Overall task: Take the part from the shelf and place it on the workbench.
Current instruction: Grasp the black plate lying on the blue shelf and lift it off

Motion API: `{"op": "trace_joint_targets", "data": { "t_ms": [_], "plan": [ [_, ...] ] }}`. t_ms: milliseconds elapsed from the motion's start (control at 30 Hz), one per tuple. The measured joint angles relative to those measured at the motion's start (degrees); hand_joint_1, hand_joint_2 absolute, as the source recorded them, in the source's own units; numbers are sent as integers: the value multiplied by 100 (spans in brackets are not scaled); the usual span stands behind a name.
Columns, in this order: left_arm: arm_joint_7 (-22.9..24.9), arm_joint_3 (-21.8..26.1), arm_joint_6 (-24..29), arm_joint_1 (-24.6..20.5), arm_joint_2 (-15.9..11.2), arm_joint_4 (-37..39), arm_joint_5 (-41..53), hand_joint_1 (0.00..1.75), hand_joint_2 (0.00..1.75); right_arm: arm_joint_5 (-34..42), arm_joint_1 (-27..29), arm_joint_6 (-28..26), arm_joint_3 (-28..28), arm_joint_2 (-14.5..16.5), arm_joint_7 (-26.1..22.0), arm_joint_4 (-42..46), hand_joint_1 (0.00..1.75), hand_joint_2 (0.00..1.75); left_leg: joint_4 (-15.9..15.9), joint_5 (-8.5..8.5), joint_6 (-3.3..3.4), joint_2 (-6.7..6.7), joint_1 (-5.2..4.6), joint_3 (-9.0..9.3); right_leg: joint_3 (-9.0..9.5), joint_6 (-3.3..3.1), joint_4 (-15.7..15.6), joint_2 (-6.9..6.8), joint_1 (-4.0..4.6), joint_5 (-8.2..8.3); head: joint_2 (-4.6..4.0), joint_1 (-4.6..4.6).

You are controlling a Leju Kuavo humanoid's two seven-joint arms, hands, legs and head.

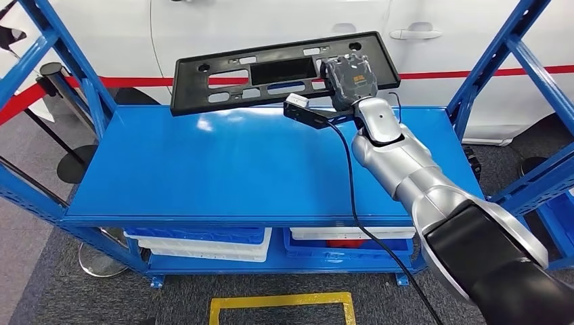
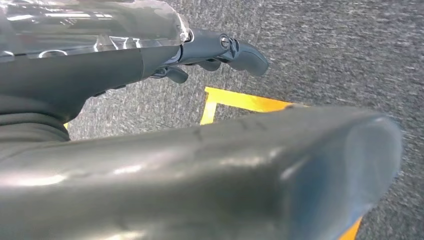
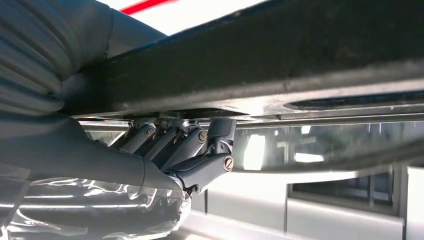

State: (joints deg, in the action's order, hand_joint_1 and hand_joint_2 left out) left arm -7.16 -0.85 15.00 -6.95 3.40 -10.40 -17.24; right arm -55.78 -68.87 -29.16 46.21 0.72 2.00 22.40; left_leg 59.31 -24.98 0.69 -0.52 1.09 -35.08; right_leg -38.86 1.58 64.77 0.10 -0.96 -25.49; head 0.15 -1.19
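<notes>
A glossy white car (image 1: 284,27) behind a red barrier belt fills the background from 10 to 2 o'clock. In front of it stands a blue steel shelf (image 1: 223,169), its top a smooth, shiny sheet framed by slanted blue posts. On the lower level lie white and blue plastic bins (image 1: 203,242). The floor is coarse grey carpet (image 1: 81,298) with a yellow tape outline (image 1: 281,300) at 6 o'clock.

The part (image 1: 271,71) is a long, flat, matte black plastic plate with rectangular cut-outs, at 12 o'clock, tilted over the shelf's far edge; its left end is held clear of the surface. The silver right arm (image 1: 406,169) comes in from 5 o'clock, and the right hand (image 1: 350,82) grips the part's right end, a black cable trailing from the wrist.

The right wrist view shows the grasp up close: the dark fingers (image 3: 200,150) are curled close together and press against the part's upper face, with the ribbed grey cover on its other face.

The left wrist view shows the left hand (image 2: 220,52) hanging over carpet and yellow tape, its fingers loosely curled, holding nothing.
</notes>
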Motion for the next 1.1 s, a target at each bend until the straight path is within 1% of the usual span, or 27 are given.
{"op": "trace_joint_targets", "data": {
  "t_ms": [33, 67, 133, 200, 233, 267, 333, 367, 400, 433, 467, 500, 533, 567, 633, 667, 700, 733, 767, 833, 867, 900, 933, 1000, 1033, 1067, 1100],
  "plan": [
    [-11, 0, -18, -1, 4, -1, 10, 0, 44, -30, -37, -64, -25, -2, 11, 41, 175, 175, 4, -5, -26, -1, -6, -7, 132, -16, -295, 3, 10, 95, 0, -1],
    [-32, -1, -29, -1, 10, -1, 23, 0, 87, -59, -71, -129, -63, -4, 22, 87, 175, 175, 5, -6, -55, 0, -15, -17, 197, -32, -460, 8, 23, 122, 0, -3],
    [-99, -2, -29, 5, 26, -1, 67, 0, 175, -113, -122, -217, -170, -15, 35, 200, 175, 175, -12, 5, -114, 1, -24, -24, 197, -83, -517, 17, 42, 106, 1, -6],
    [-147, -11, -8, 15, 39, -1, 125, 0, 175, -147, -143, -227, -324, -37, 4, 344, 175, 175, 57, -70, -167, 9, -13, -48, 221, -160, -554, 7, 25, 121, 1, -8],
    [-157, -18, 6, 19, 42, -1, 153, 0, 175, -138, -146, -211, -424, -46, -46, 425, 175, 175, 221, -184, -186, 13, -8, -113, 235, -202, -575, 1, 16, 130, 1, -9],
    [-164, -24, 20, 21, 44, 0, 171, 0, 175, -102, -139, -184, -543, -51, -124, 514, 175, 175, 516, -354, -200, 18, -2, -238, 247, -235, -587, -2, 17, 132, 1, -12],
    [-181, -29, 37, 26, 50, 1, 185, 0, 175, 40, -104, -109, -783, -52, -322, 673, 175, 175, 1265, -691, -216, 19, -1, -570, 255, -272, -585, 0, 35, 122, 1, -14],
    [-190, -30, 41, 30, 54, 1, 190, 0, 175, 127, -70, -67, -903, -52, -421, 750, 175, 175, 1529, -755, -219, 19, 0, -694, 262, -278, -583, 2, 44, 117, 1, -13],
    [-198, -31, 43, 33, 57, 0, 194, 0, 175, 198, -36, -33, -1006, -52, -496, 819, 175, 175, 1585, -707, -217, 19, 0, -726, 271, -282, -579, 4, 51, 112, 1, -13],
    [-204, -32, 45, 34, 59, -1, 198, 0, 175, 252, -4, -8, -1104, -51, -550, 885, 175, 175, 1423, -559, -208, 19, 0, -659, 279, -280, -572, 6, 56, 106, 1, -13],
    [-208, -33, 47, 34, 60, -1, 201, 0, 175, 284, 19, 6, -1191, -51, -584, 948, 175, 175, 1077, -345, -192, 20, -1, -506, 286, -274, -561, 8, 60, 96, 1, -12],
    [-210, -33, 47, 34, 60, -1, 201, 0, 175, 325, 29, 30, -1261, -51, -617, 997, 175, 175, 693, -174, -172, 19, -5, -331, 285, -262, -548, 9, 67, 84, 1, -11],
    [-214, -33, 47, 32, 60, -1, 200, 0, 175, 444, 34, 107, -1338, -50, -697, 1045, 175, 175, 357, -62, -151, 17, -14, -178, 276, -245, -529, 12, 79, 73, 1, -10],
    [-217, -33, 44, 32, 61, -1, 199, 0, 175, 673, 51, 266, -1432, -50, -849, 1096, 175, 175, 149, -16, -133, 13, -24, -86, 266, -222, -519, 14, 88, 69, 1, -8],
    [-220, -33, 24, 34, 63, 0, 191, 0, 175, 1447, 152, 851, -1698, -32, -1331, 1239, 175, 175, 33, -24, -100, 6, -39, -39, 256, -173, -525, 15, 102, 80, 1, -5],
    [-214, -33, -4, 35, 66, 0, 187, 0, 175, 1912, 234, 1226, -1861, -16, -1593, 1339, 175, 175, 18, -8, -72, 6, -27, -33, 254, -147, -531, 14, 96, 75, 1, -4],
    [-204, -33, -42, 33, 69, 0, 181, 0, 175, 2359, 319, 1596, -2034, 0, -1821, 1448, 175, 175, -6, 10, -42, 7, -16, -23, 241, -120, -502, 13, 90, 41, 1, -2],
    [-181, -33, -99, 29, 73, -1, 173, 0, 175, 2792, 397, 1956, -2213, 21, -2016, 1560, 175, 175, -31, 27, -9, 7, -4, -15, 183, -89, -372, 12, 82, -52, 1, 2],
    [-149, -33, -164, 25, 78, -1, 165, 0, 175, 3200, 465, 2295, -2385, 40, -2175, 1663, 175, 175, -49, 40, 16, 9, 5, -7, 77, -60, -138, 11, 69, -194, 1, 7],
    [-60, -33, -302, 26, 84, 0, 131, 0, 175, 3957, 602, 2942, -2699, 79, -2418, 1826, 175, 175, -53, 41, 40, 6, 4, -5, -260, -5, 589, 9, 50, -526, 1, 14],
    [-18, -33, -350, 33, 86, 1, 115, 0, 175, 4268, 679, 3209, -2825, 95, -2496, 1890, 175, 175, -52, 38, 43, 3, 4, -1, -407, 14, 879, 9, 36, -605, 1, 15],
    [28, -33, -378, 41, 89, 1, 103, 0, 175, 4527, 756, 3436, -2934, 114, -2550, 1951, 175, 175, -51, 34, 44, 0, 5, 3, -483, 26, 1002, 7, 23, -588, 1, 16],
    [84, -33, -376, 47, 92, 1, 98, 0, 175, 4743, 821, 3625, -3025, 134, -2582, 2011, 175, 175, -49, 29, 40, -3, 5, 9, -440, 29, 875, 4, 9, -454, 1, 16],
    [226, -33, -341, 51, 102, 1, 90, 0, 175, 5181, 905, 4005, -3167, 169, -2615, 2133, 175, 175, -46, 9, 13, -5, 4, 25, -106, 15, 133, -3, -8, -58, 1, 16],
    [301, -33, -322, 50, 108, 1, 85, 0, 175, 5439, 938, 4222, -3224, 182, -2625, 2196, 175, 175, -40, -2, -8, -5, -5, 26, 65, -2, -232, -4, 2, 77, 1, 16],
    [373, -33, -313, 49, 112, 1, 81, 0, 175, 5706, 978, 4432, -3272, 196, -2631, 2261, 175, 175, -39, -9, -34, -4, -15, 24, 171, -21, -457, -1, 14, 136, 1, 14],
    [438, -33, -304, 50, 116, 2, 84, 0, 175, 5936, 1028, 4608, -3313, 209, -2633, 2322, 175, 175, -42, -14, -59, -4, -24, 23, 210, -43, -546, 4, 32, 129, 1, 11]
  ]
}}
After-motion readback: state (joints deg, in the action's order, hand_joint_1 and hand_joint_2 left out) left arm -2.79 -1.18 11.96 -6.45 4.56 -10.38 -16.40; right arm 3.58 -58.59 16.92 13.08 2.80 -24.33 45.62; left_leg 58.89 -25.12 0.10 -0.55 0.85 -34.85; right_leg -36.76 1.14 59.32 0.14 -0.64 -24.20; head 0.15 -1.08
